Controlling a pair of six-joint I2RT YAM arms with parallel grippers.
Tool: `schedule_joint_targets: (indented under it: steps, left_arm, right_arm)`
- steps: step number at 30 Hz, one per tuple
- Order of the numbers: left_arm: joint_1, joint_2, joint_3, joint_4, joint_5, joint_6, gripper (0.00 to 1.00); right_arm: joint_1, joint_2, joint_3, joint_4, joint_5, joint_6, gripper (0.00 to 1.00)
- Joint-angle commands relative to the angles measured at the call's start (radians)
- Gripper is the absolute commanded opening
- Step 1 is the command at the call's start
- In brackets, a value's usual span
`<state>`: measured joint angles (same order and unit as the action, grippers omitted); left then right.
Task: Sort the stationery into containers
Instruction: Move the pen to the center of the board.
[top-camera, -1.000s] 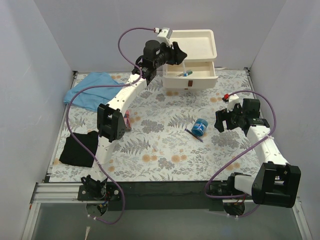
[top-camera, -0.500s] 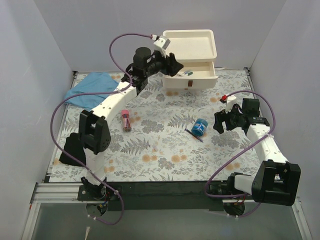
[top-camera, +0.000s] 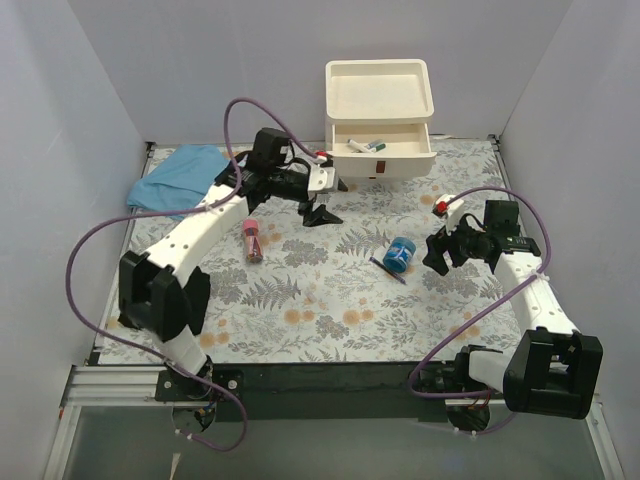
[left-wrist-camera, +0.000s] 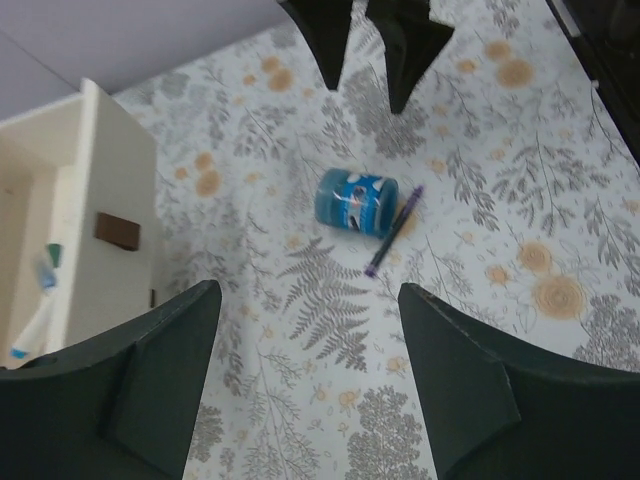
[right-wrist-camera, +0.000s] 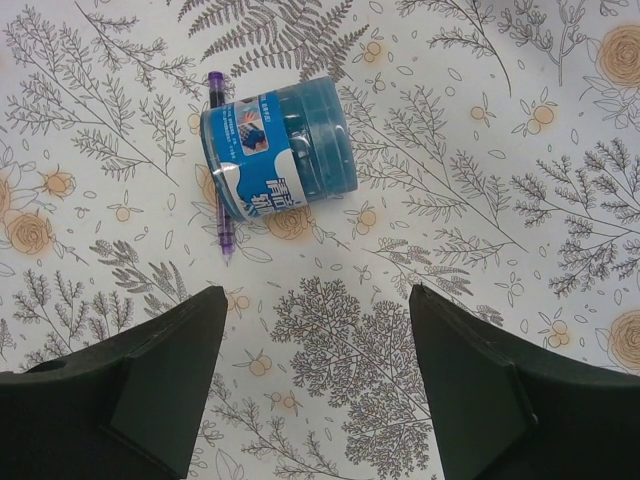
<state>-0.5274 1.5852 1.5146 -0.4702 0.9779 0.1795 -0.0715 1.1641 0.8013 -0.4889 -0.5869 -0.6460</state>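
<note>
Floral tablecloth (top-camera: 300, 300) — blue tub (right-wrist-camera: 280, 147) beside purple pen (right-wrist-camera: 224, 225).

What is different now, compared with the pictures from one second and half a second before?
The left gripper drew back from over the open top drawer, toward the near left. It now hangs open and empty above the table, and the pens lie in that drawer. The right gripper hardly moved and is open beside the blue tub. The tub, the purple pen, the pink tube and the blue cloth stayed in place.
</note>
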Motion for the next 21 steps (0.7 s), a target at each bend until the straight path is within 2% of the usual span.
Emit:
schedule_joint_targets:
  steps: [1,3,4,6,12,17,21]
  left_arm:
    - [-0.023,0.185,0.171,-0.408,0.062,0.253,0.7]
    - [-0.057,0.257,0.206,-0.455,-0.014,0.287,0.71]
    - [-0.063,0.274,0.219,-0.456,-0.033,0.284,0.76]
    - [-0.072,0.311,0.217,-0.453,-0.041,0.301,0.77]
    - [-0.1,0.363,0.137,-0.367,-0.038,0.396,0.67]
    - [-0.124,0.441,0.171,-0.372,-0.042,0.428,0.52]
    - [-0.135,0.479,0.162,-0.305,-0.038,0.41,0.5]
  right_arm:
    - [0.001,0.003,0.015,-0.033,-0.034,-0.063,0.83]
    - [0.001,0.003,0.015,-0.045,-0.034,-0.07,0.83]
    - [0.001,0.005,0.015,-0.05,-0.034,-0.073,0.83]
    - [0.001,0.003,0.012,-0.056,-0.037,-0.072,0.83]
    - [0.001,0.003,0.022,-0.057,-0.044,-0.072,0.83]
    - [0.001,0.008,0.029,-0.076,-0.068,-0.083,0.8]
    - [-0.001,0.005,0.022,-0.076,-0.073,-0.073,0.8]
